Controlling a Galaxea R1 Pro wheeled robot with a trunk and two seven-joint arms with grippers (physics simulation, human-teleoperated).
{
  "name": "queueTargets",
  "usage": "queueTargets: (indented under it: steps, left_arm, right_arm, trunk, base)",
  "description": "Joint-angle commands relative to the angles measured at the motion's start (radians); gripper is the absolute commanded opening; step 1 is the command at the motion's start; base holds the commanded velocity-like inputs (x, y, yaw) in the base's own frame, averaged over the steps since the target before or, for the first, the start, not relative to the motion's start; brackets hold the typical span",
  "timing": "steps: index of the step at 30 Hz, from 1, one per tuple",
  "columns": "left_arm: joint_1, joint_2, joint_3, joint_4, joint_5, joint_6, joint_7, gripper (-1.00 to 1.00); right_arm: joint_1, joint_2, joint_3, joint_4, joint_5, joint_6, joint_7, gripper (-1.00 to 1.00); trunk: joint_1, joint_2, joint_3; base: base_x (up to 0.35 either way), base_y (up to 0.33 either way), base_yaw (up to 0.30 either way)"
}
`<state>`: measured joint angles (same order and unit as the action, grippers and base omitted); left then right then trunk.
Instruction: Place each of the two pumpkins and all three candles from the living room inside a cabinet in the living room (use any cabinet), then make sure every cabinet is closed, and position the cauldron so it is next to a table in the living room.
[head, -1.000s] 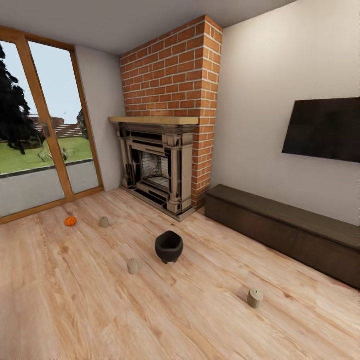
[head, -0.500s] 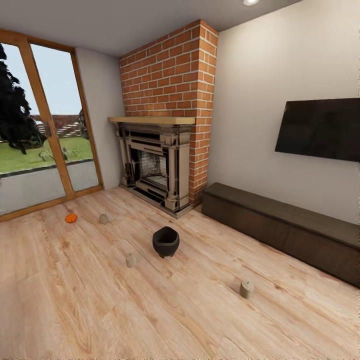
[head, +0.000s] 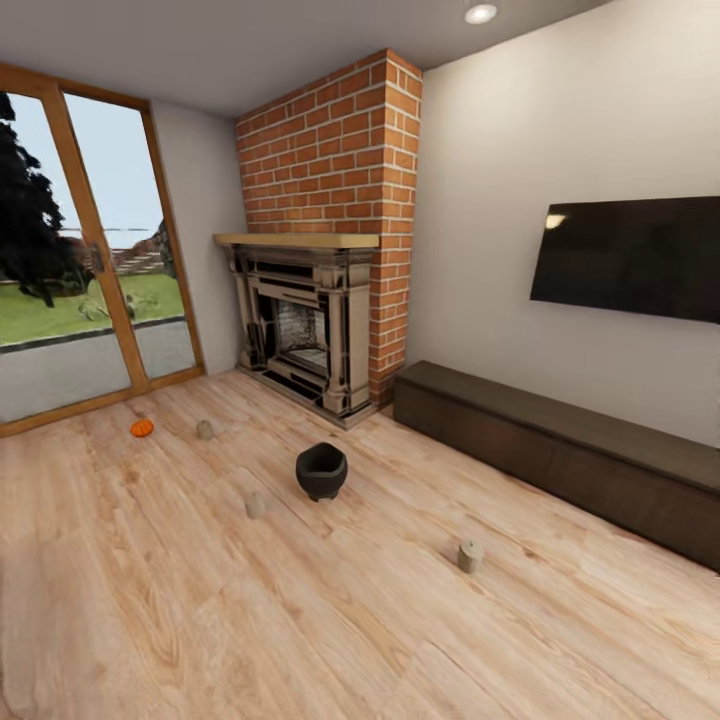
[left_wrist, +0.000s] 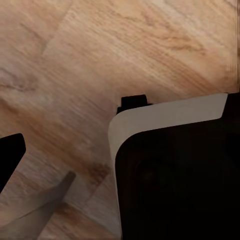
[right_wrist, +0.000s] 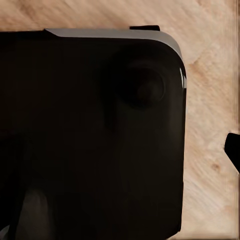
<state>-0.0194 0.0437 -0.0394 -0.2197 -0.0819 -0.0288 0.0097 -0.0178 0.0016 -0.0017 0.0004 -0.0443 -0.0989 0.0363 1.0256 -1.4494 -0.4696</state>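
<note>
Neither wrist view shows a tool's fingers plainly (dark robot housing blocks both, over pale plank floor (left_wrist: 100, 45)), so I cannot tell how far either is open or whether it holds anything.

In the head view's centre sits the round matte-black cauldron (head: 321, 470). Around it lie three stubby beige candles (head: 470, 556) (head: 256, 505) (head: 205, 430), with a small orange pumpkin (head: 142, 428) at left. The long dark-brown cabinet (head: 560, 455) lines the right wall.

The risk, as I judge it: rolling in could knock the scattered candles away.

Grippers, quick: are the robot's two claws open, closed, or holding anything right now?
Left gripper: cannot be told; the wrist view gives dark robot body over wood floor.
Right gripper: cannot be told, for the same reason.
</note>
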Motion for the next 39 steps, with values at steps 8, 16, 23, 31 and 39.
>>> queueTargets:
  steps: [8, 16, 23, 31, 39]
  left_arm:
    - [-0.001, -0.001, -0.005, 0.0, -0.009, -0.003, 0.001, 1.0]
    - [-0.001, -0.001, -0.005, 0.0, -0.011, -0.003, 0.001, 1.0]
    - [-0.001, -0.001, -0.006, 0.0, -0.013, -0.003, 0.001, 1.0]
    - [-0.001, -0.001, -0.008, 0.0, -0.013, -0.003, 0.001, 1.0]
    - [-0.001, 0.0, -0.008, 0.0, -0.013, -0.003, 0.001, 1.0]
  right_arm:
    - [-0.001, 0.0, 0.0, 0.001, -0.005, -0.004, 0.004, 1.0]
    - [-0.001, 0.0, 0.0, 0.001, -0.005, -0.004, 0.004, 1.0]
    - [-0.001, 0.0, 0.0, 0.001, -0.005, -0.004, 0.004, 1.0]
    - [-0.001, 0.0, 0.0, 0.001, -0.005, -0.004, 0.004, 1.0]
    - [-0.001, 0.0, -0.001, 0.001, -0.005, -0.004, 0.005, 1.0]
  trunk:
    - [-0.001, -0.001, -0.001]
    - [-0.001, -0.001, -0.001]
    - [-0.001, -0.001, -0.001]
    - [-0.001, -0.001, -0.001]
    - [-0.001, -0.001, -0.001]
  base:
    - [-0.222, -0.212, 0.0]
    - [-0.193, -0.228, -0.079]
    - [-0.135, -0.247, -0.27]
    - [-0.102, -0.256, -0.288]
    - [-0.102, -0.256, -0.289]
